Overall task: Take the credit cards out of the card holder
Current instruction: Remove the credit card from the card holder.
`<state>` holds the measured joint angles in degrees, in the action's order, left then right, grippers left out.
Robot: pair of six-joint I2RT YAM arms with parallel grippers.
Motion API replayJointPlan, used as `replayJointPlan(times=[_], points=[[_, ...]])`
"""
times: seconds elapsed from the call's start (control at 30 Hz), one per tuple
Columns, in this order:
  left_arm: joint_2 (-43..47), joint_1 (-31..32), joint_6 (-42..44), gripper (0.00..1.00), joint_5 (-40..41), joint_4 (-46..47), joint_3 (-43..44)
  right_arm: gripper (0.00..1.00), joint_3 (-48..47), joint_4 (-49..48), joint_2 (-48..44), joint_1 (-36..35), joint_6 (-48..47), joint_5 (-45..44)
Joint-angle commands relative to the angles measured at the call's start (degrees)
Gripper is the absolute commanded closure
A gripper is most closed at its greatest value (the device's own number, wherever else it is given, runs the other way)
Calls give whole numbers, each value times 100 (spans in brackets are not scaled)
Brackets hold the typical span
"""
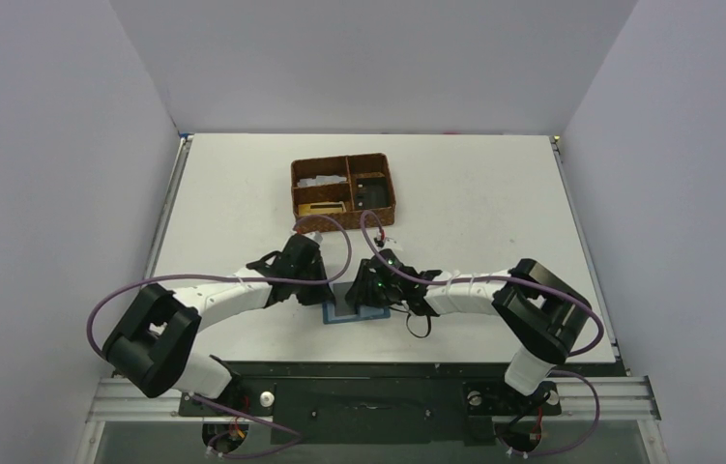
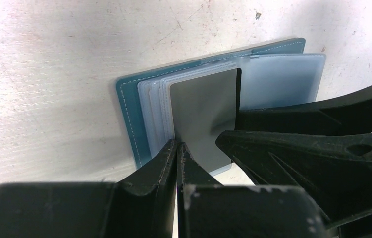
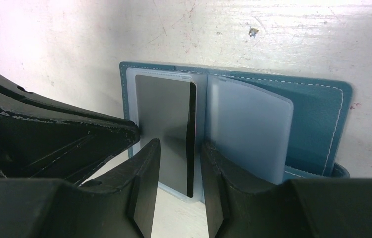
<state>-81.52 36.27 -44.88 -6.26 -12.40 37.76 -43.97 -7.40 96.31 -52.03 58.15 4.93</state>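
The teal card holder (image 3: 322, 114) lies open on the white table, its clear sleeves fanned out; in the top view it is a small blue patch (image 1: 354, 313) between both arms. A dark grey credit card (image 3: 166, 119) sits in the uppermost sleeve, its right edge lifted. My right gripper (image 3: 181, 163) is open, one finger on each side of that raised edge without touching it. My left gripper (image 2: 178, 145) is shut with nothing between its tips, which press on the sleeve at the middle of the card's (image 2: 203, 114) left edge. The right gripper's fingers (image 2: 283, 148) cross the holder's near side.
A brown woven basket (image 1: 339, 158) with several compartments stands on the table beyond the holder. White walls close in the table on three sides. Purple cables loop over both arms near the holder.
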Motion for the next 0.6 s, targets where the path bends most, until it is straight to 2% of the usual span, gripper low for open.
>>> replayJointPlan(times=[0.0,0.57], points=[[-151,89,-56,100,79,226,38,68,93,-344,34,53,77,4],[-352,156,-185,100,470,-64,80,71,652,-1114,-218,364,254,430]])
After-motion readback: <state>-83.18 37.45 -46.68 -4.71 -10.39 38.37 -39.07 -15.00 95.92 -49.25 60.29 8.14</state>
